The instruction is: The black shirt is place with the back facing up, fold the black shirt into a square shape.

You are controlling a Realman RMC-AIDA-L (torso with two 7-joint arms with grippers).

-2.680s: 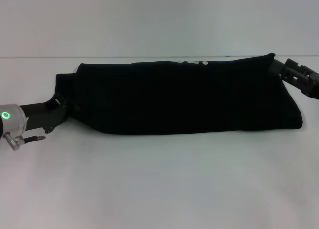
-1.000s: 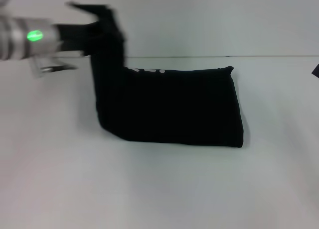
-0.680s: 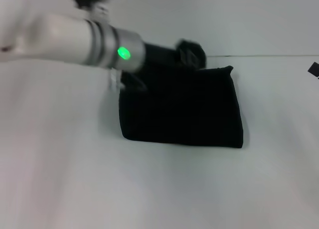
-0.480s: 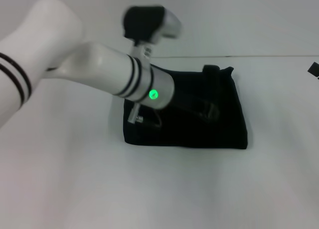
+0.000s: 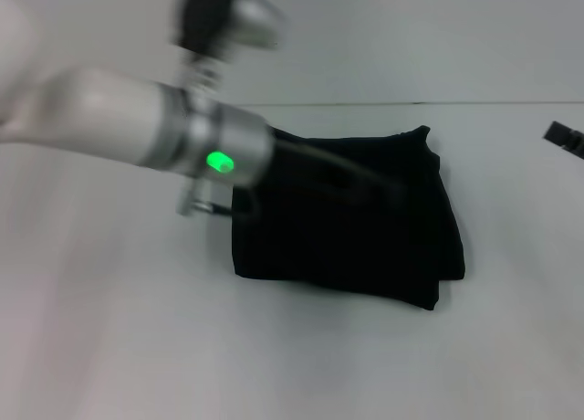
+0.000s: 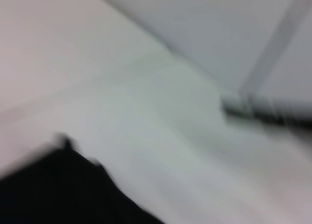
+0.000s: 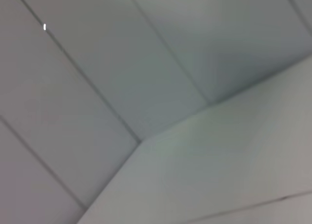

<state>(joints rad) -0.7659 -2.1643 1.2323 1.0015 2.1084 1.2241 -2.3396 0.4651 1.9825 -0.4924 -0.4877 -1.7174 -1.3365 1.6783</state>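
the black shirt [image 5: 351, 221] lies folded to a near-square on the white table [image 5: 292, 356], its front right corner slightly splayed. the left arm [image 5: 137, 132] reaches across the shirt's left half, its gripper [image 5: 383, 187] well above the cloth near the middle; whether it is spread or pinching cannot be told. beyond the shirt's right edge, well apart, the right gripper [image 5: 568, 139] is moving closer, its state also unclear.

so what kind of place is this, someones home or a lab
Probably a lab test bench: a bare white table against a plain panelled wall, holding only the black shirt, with the left gripper over it.
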